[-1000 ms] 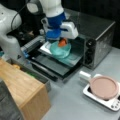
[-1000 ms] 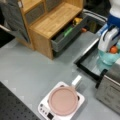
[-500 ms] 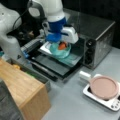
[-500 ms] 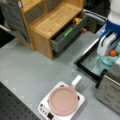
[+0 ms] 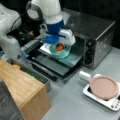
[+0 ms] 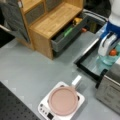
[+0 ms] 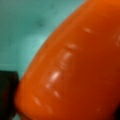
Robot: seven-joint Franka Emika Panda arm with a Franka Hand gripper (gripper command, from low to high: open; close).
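- The hand (image 5: pixel 60 44) hangs over the open door of the toaster oven (image 5: pixel 97 37), fingers pointing down into a teal bowl (image 5: pixel 60 51).
- An orange carrot-like piece (image 5: pixel 59 47) sits at the fingertips, just above the bowl's hollow; in a front view it shows as a small orange lump (image 6: pixel 113 52) beside the white finger (image 6: pixel 105 46).
- In the wrist view the orange piece (image 7: pixel 75 65) fills nearly everything, with the teal of the bowl (image 7: pixel 22 30) behind it.
- The fingers are clamped on the piece.
- The bowl rests on the oven's lowered door (image 5: pixel 62 63), directly beneath the hand.
- Well away from the hand, toward a front view's bottom right, a pink pan (image 5: pixel 103 87) lies on a white cooktop (image 5: pixel 100 96) on the grey counter (image 5: pixel 70 102).
- To the other side of the hand stands a wooden cabinet (image 6: pixel 50 22) with an open drawer (image 6: pixel 67 35).
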